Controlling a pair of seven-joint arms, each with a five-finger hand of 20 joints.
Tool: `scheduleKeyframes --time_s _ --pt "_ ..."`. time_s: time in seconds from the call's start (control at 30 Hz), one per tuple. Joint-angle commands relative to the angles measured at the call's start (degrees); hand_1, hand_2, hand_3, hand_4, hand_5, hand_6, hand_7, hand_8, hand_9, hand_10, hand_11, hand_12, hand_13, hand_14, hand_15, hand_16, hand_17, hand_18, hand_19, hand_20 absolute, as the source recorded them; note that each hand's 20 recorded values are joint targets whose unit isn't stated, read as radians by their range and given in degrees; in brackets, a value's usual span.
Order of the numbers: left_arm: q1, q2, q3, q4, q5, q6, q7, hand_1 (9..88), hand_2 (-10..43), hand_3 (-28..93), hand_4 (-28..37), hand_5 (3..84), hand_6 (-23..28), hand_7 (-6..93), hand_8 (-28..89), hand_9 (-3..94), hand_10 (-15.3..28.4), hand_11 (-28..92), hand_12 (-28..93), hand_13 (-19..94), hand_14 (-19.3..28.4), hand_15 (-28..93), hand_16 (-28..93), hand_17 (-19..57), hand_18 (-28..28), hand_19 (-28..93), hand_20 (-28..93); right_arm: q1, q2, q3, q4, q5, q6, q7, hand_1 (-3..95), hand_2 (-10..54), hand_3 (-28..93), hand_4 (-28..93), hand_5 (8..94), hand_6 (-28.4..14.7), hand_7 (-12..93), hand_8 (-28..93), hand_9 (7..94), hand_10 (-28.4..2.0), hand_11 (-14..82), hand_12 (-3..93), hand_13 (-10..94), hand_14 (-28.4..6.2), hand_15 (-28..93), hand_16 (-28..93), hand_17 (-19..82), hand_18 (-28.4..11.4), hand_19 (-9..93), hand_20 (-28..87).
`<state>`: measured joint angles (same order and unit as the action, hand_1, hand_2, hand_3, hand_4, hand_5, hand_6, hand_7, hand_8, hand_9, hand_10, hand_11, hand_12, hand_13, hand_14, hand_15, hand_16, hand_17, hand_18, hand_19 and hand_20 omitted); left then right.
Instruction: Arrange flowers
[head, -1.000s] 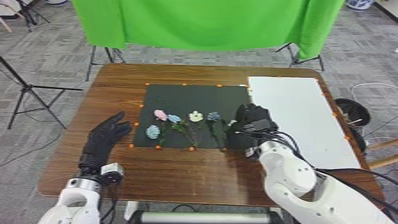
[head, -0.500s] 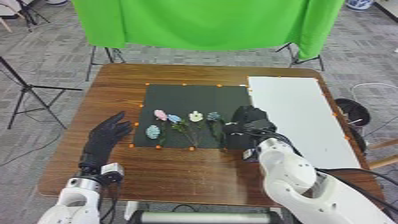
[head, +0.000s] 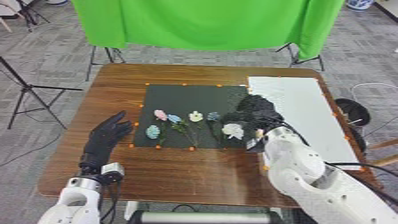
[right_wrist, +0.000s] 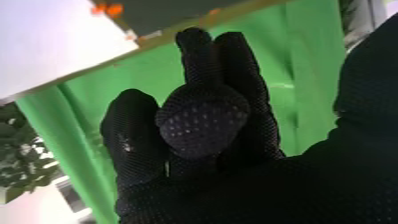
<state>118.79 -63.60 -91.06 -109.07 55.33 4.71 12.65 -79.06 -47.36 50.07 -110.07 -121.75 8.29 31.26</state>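
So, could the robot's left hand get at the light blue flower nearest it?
Probably yes: the left hand is just left of the dark mat, no other flower lies between it and the light blue flower, and the right hand is well clear.

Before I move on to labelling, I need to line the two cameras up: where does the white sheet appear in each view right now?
Head view: on the right side of the table, right of the dark mat; that is the white sheet.
Right wrist view: beyond the right robot hand, next to the dark mat, with orange marks near their border.
Shared landmark: the green cloth, past the table's edge.
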Motion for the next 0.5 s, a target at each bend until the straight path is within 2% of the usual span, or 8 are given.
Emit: scheduleKeyframes --time_s 0.03,0.13,0.17,0.23,0.27,0.37,0.43,0.5 --pt "0.74 -0.53 0.87 0.69 2.79 -0.44 1.05 24.2 -8.8 72 -22.8 41.2 0.6 11.4 -7 44.1 12.5 16 10 38 16.4 15 0 6.9 12.5 5 17 -9.42 2.25 26.14 -9.4 26.45 4.05 -17.74 24.4 -8.0 67 -14 65.3 -3.1 13 -9 66.6 -15.5 10.9 15.9 85 -5.7 51 27 58 -12.6 86 37" --pt "1.22 -0.56 0.97 -0.03 4.78 -0.31 1.94 20.7 -8.3 72 -26.7 41.4 0.5 11.6 -7 44.3 12.5 16 10 38 16.4 15 0 7.2 12.4 5 17 -17.98 1.52 41.36 -13.05 44.28 -3.02 -26.77 21.4 -4.1 69 -14 64.3 -2.5 14 -9 65.9 -15.2 11.0 16.3 74 -10.9 41 25 47 -14.9 73 32" --pt "1.39 -0.63 0.91 -0.33 5.67 -0.25 2.4 20.0 -8.2 72 -27.4 41.4 0.4 11.6 -7 44.4 12.5 16 10 38 16.4 14 0 7.3 12.3 5 17 -20.67 0.56 45.87 -13.74 50.64 -6.87 -29.38 19.3 -3.4 70 -15 63.2 -2.5 13 -9 64.3 -15.2 10.3 16.2 66 -13.8 34 24 39 -17.0 63 35" --pt "1.65 -1.02 0.66 -0.97 7.07 0.29 3.75 18.0 -6.9 72 -28.0 42.4 0.3 11.9 -7 44.8 12.6 16 10 38 16.4 14 0 7.7 11.7 4 17 -25.47 -2.14 52.46 -14.17 62.2 -14.96 -34.12 16.3 -2.1 71 -16 61.3 -2.2 13 -9 62.1 -15.4 8.7 15.9 57 -15.6 23 24 32 -16.8 46 36" --pt "2.05 -1.27 0.6 -1.56 7.26 1.3 4.69 16.9 -5.5 72 -28.1 42.9 0.1 11.9 -7 45.1 12.7 16 10 39 16.4 14 0 8.0 11.3 4 17 -27.49 -3.65 54.28 -14.19 67.3 -18.16 -36.18 13.6 -0.9 71 -16 59.8 -2.2 12 -8 60.1 -15.6 8.1 15.4 53 -16.0 18 25 29 -16.1 34 35" --pt "2.3 -2.08 0.48 -2.96 5.78 3.43 7.01 14.8 -1.8 71 -28.2 45.5 -0.3 11.8 -8 46.9 13.0 16 10 39 16.0 14 0 8.8 9.9 3 16 -32.73 -9.25 56.54 -14.76 71.32 -21.99 -41.49 4.6 2.5 69 -19 50.3 -1.3 8 -8 46.6 -15.0 5.2 13.2 35 -16.2 9 22 18 -15.8 11 29" --pt "2.6 -2.46 0.25 -4.08 4.14 4.8 8.51 14.2 0.5 70 -28.2 46.7 -0.4 11.7 -8 47.8 13.0 16 10 40 15.8 14 -1 9.2 9.1 3 17 -34.76 -13.36 55.09 -14.98 66.45 -17.89 -46.14 1.0 3.0 70 -20 40.1 -0.6 5 -7 34.5 -14.2 2.2 11.2 24 -14.5 3 19 12 -14.5 6 25" --pt "2.83 -2.88 -0.37 -5.09 2.75 4.96 9.61 14.3 1.8 70 -28.2 47.2 -0.4 11.6 -8 48.4 13.1 16 10 40 15.6 13 -1 9.4 8.6 3 17 -35.79 -16.7 52.92 -14.57 65.67 -14.2 -49.23 -1.9 2.3 70 -22 32.8 -0.1 3 -6 29.3 -12.7 0.8 9.3 19 -13.0 -1 16 7 -12.9 4 21"
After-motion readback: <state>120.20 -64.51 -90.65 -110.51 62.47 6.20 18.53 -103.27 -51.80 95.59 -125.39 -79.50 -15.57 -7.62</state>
